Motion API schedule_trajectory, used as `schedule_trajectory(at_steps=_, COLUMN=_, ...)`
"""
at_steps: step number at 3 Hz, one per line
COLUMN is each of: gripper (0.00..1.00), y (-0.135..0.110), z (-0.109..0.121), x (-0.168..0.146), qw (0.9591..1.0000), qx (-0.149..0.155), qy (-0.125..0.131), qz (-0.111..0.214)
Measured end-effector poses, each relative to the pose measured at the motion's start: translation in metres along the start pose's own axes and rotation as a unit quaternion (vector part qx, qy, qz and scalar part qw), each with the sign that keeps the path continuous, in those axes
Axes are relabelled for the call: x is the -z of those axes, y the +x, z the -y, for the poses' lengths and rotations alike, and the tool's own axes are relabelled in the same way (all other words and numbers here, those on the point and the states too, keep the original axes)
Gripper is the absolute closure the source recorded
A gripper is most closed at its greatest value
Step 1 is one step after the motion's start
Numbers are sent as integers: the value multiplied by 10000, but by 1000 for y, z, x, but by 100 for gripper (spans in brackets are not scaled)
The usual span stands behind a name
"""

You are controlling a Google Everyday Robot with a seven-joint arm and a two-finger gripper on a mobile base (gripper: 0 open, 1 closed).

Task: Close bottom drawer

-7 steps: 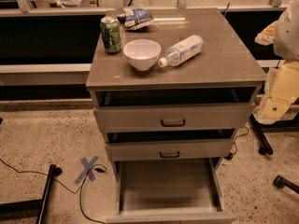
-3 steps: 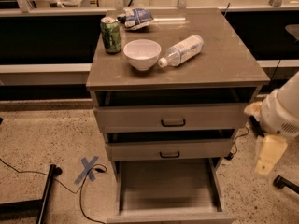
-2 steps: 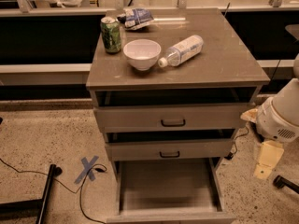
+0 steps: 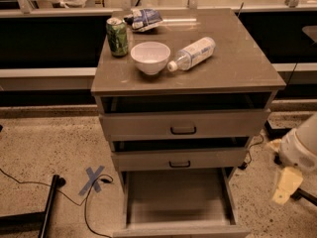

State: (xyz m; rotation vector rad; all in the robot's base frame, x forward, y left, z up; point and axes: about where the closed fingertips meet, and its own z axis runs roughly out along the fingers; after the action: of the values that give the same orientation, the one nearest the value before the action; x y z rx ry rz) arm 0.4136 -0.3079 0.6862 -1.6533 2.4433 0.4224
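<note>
The bottom drawer (image 4: 178, 197) of the grey-beige cabinet is pulled far out, and its plain grey inside shows. Its front panel (image 4: 181, 230) lies at the bottom edge of the view, and its handle is out of view. The middle drawer (image 4: 178, 158) and the top drawer (image 4: 183, 124) are closed. My gripper (image 4: 283, 187) hangs low at the right, beside the bottom drawer's right side and apart from it, below the rounded white arm housing (image 4: 303, 148).
On the cabinet top (image 4: 237, 63) stand a green can (image 4: 117, 36), a white bowl (image 4: 150, 57), a lying plastic bottle (image 4: 194, 52) and a snack bag (image 4: 146, 19). A blue tape cross (image 4: 93, 178), a cable and a black stand leg (image 4: 48, 207) lie on the floor at left.
My arm has come down along the cabinet's right side, from level with the top drawer to beside the bottom drawer. The drawers have not moved.
</note>
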Motion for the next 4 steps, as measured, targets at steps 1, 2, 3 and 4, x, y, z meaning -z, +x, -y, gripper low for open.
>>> schedule_trajectory(at_steps=1, gripper=0, y=42, z=0, x=-77, qw=9980, qx=-240, qy=5, qz=592)
schedule_trajectory(at_steps=2, gripper=0, y=51, z=29, x=-99, qw=9970, qx=-2, qy=310, qz=714)
schedule_trajectory(at_steps=3, gripper=0, y=44, z=32, x=-101, qw=9970, qx=86, qy=285, qz=716)
schedule_trajectory(at_steps=4, gripper=0, y=47, z=38, x=-134, qw=9945, qx=170, qy=316, qz=985)
